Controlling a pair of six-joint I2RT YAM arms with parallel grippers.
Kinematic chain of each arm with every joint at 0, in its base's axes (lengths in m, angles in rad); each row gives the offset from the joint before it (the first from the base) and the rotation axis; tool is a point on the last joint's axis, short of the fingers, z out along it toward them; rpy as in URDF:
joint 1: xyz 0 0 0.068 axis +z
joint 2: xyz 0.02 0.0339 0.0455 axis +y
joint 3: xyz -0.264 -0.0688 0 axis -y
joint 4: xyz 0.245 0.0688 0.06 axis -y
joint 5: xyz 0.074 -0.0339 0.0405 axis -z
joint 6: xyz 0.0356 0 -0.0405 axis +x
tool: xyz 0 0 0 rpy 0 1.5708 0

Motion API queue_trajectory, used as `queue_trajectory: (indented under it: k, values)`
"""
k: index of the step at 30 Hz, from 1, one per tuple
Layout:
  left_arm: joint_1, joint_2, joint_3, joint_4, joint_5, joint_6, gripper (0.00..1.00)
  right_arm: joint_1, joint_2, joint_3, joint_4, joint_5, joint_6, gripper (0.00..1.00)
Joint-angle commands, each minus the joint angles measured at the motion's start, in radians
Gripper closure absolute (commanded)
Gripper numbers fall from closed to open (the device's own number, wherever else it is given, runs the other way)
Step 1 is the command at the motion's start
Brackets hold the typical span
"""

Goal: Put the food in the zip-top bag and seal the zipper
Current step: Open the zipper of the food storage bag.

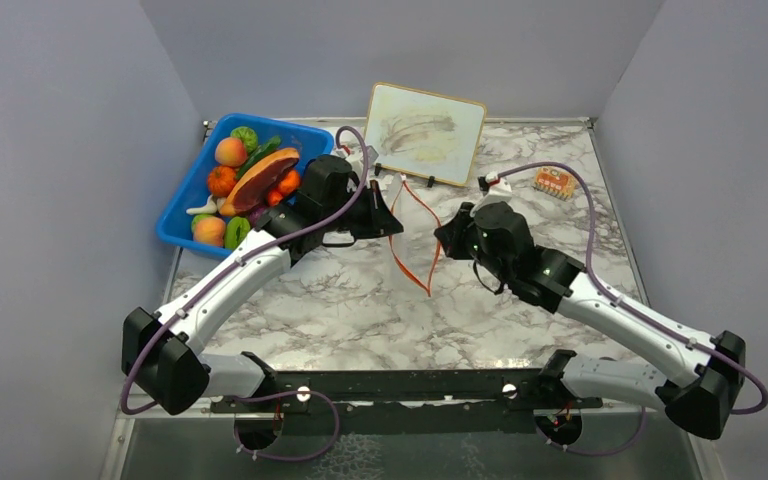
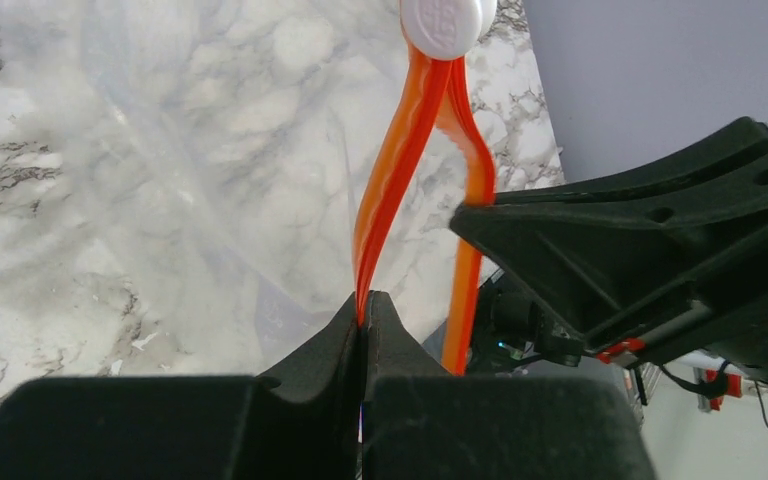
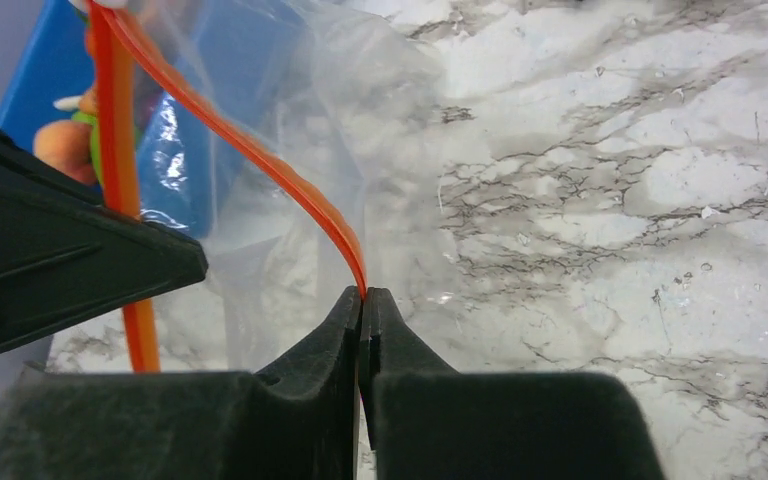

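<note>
The food lies in a blue bin (image 1: 188, 200) at the back left: a reddish-brown meat slice (image 1: 258, 178), a peach (image 1: 230, 151), an orange (image 1: 222, 181) and green pieces. The clear zip-top bag (image 2: 190, 150) hangs between my grippers with its mouth spread. My left gripper (image 1: 392, 222) is shut on one orange-red zipper strip (image 2: 392, 170). My right gripper (image 1: 447, 238) is shut on the other strip (image 3: 260, 160). The white slider tab (image 2: 445, 22) sits at the far end where the strips meet. No food shows inside the bag.
A framed whiteboard (image 1: 425, 133) leans against the back wall. A small orange object (image 1: 554, 182) lies at the back right. Grey walls close in the marble table (image 1: 360, 310) on three sides. The blue bin shows through the bag in the right wrist view (image 3: 30, 100).
</note>
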State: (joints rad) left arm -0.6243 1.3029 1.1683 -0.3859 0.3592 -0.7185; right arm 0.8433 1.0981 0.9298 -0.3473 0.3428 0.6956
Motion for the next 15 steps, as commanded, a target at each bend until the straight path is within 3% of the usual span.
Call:
queue_trajectory:
  k: [1, 10, 15]
  values:
    - [-0.003, -0.021, 0.005, -0.029, 0.001, 0.063, 1.0, 0.005, -0.103, -0.012, 0.006, 0.054, -0.016, 0.99]
    - [-0.004, -0.034, 0.04, -0.13, -0.032, 0.165, 1.0, 0.005, -0.214, 0.043, -0.111, 0.138, -0.099, 0.99]
    - [-0.004, -0.036, 0.046, -0.137, -0.014, 0.198, 1.0, 0.005, -0.212, 0.074, -0.152, 0.099, -0.117, 0.99]
